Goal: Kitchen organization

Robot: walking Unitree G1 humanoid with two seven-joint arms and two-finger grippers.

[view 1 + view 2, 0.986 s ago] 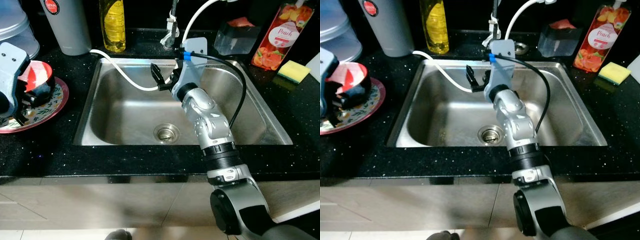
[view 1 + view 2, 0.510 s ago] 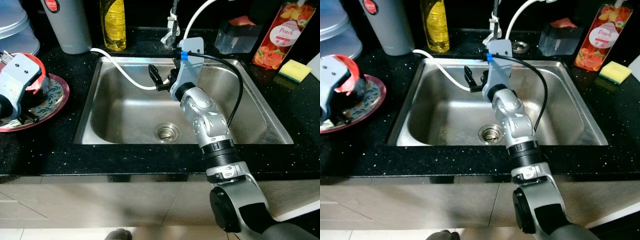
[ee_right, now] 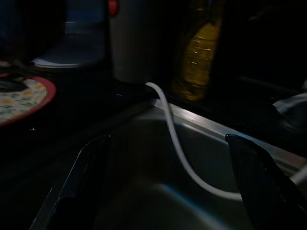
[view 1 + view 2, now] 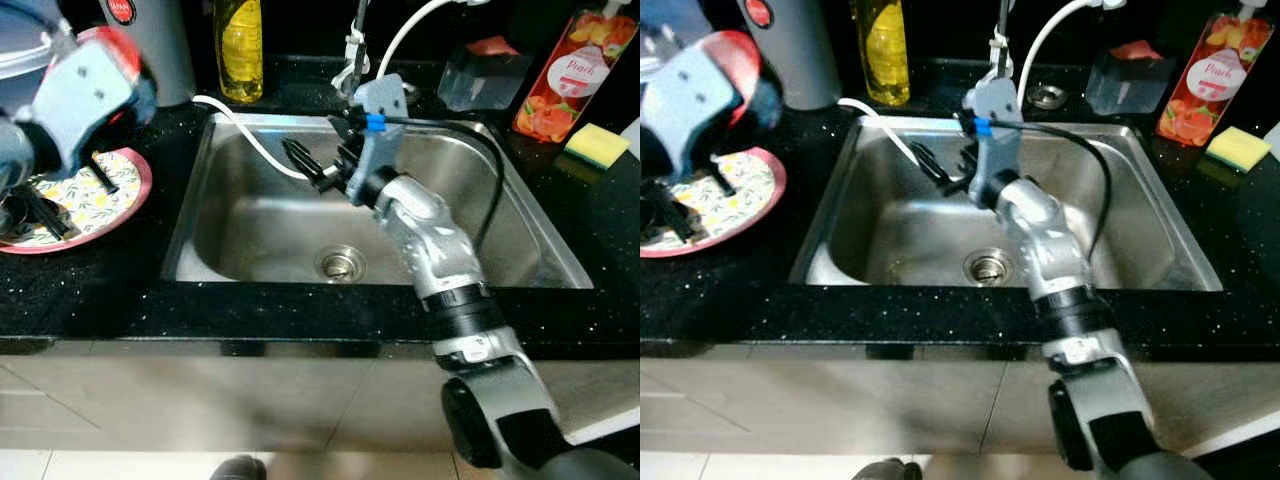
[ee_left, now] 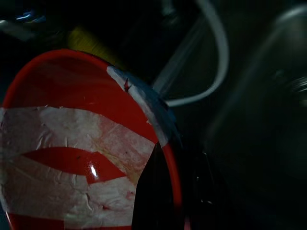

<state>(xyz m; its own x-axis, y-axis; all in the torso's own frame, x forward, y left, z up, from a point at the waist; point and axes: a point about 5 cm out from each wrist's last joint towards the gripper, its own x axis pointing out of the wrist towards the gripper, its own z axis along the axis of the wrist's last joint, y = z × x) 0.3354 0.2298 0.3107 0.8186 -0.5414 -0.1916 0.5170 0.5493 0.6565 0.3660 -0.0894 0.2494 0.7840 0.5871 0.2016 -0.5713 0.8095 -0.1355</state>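
Over the black speckled countertop point(image 4: 90, 290), left of the sink: left gripper point(image 4: 75, 90) raised above a floral plate point(image 4: 75, 195) with a pink-red rim. It carries a red bowl point(image 5: 72, 143), black on the outside, patched inside with whitish tape or paper. In the left wrist view one black finger point(image 5: 153, 191) lies inside the rim, and the wall of the bowl is pinched between the fingers. The bowl is clear of the plate, lifted and tilted. Dark utensils point(image 4: 35, 210) lie on the plate, too blurred to name.

Stainless sink point(image 4: 250, 215) at centre, drain point(image 4: 338, 263) in its floor. A white hose point(image 4: 250, 145) runs from the counter's back left corner down into the basin. Right gripper point(image 4: 315, 170) reaches over the basin near its back wall, just beside the hose; in the right wrist view its two fingers point(image 3: 76, 187) are spread wide with the hose between them, not touching.

Along the back of the counter: grey canister point(image 4: 165, 50) with a red label, yellow oil bottle point(image 4: 240, 50), faucet base point(image 4: 355, 60), a clear container point(image 4: 480, 75), a peach-labelled bottle point(image 4: 575, 70), and a yellow sponge point(image 4: 597, 145) at far right. A translucent lidded container point(image 4: 30, 45) sits at far left, partly behind the left wrist.
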